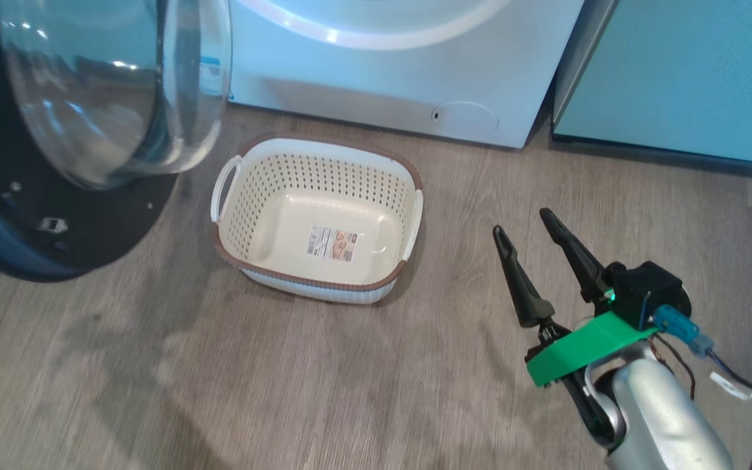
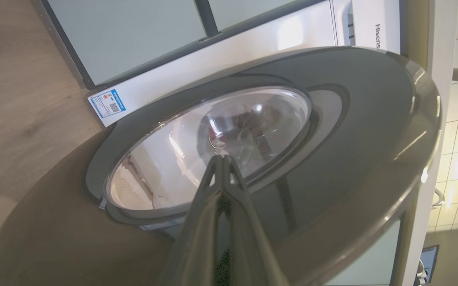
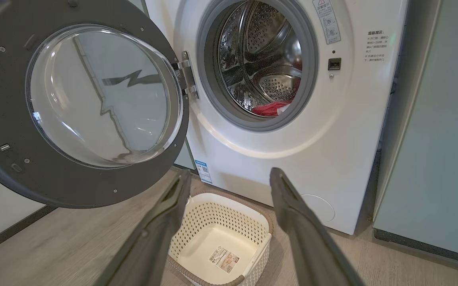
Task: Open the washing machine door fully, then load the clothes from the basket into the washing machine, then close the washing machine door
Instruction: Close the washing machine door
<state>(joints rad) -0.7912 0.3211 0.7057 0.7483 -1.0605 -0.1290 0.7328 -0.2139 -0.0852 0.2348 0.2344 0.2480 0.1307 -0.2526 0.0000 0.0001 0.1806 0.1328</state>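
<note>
Holds left gripper [image 2: 223,159] pressed together, tips by door [image 2: 352,119] glass. Holds right gripper [image 1: 521,222] spread above floor [image 1: 415,391], right of basket [image 1: 265,209]. Finds door swung open leftward, clothes [image 3: 269,108] low inside washer [image 3: 332,139].

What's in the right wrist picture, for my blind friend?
The white front-loading washing machine stands with its round dark-rimmed glass door swung open, and red clothes lie in its steel drum. Below, the cream perforated plastic basket sits empty on the wooden floor, framed by the open right gripper.
</note>
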